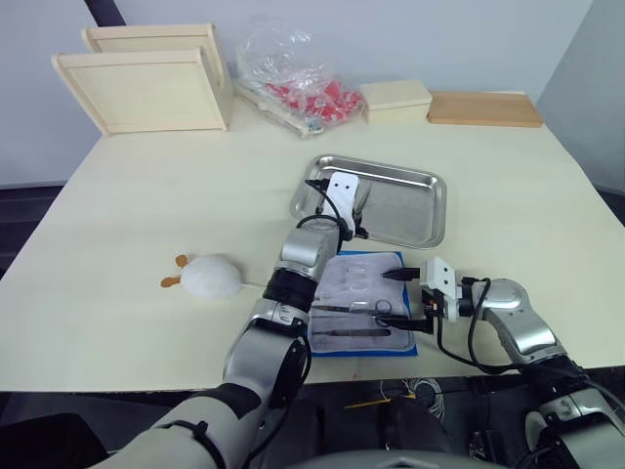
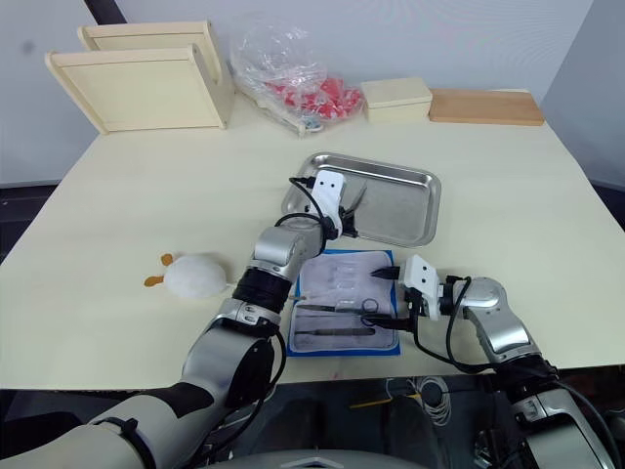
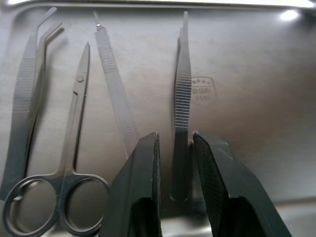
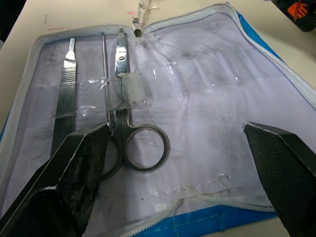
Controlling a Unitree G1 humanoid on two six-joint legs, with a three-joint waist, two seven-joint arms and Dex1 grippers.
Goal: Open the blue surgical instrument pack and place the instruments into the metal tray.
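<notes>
Steel tweezers [image 3: 182,94] are sitting loose between the left claw [image 3: 176,148] fingers, in the metal tray [image 1: 430,210]. Thin, stiff, slippery stuff, so I'd be grabbing mid-handle. Right claw [image 4: 177,163] is hanging released over the blue surgical instrument pack [image 4: 207,98], scissors [image 4: 129,118] just ahead.

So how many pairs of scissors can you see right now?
2. One pair of scissors lies in the metal tray, beside the tweezers at the left end effector. The other pair sits in the opened blue pack. Others could be hidden by the arms.
</notes>
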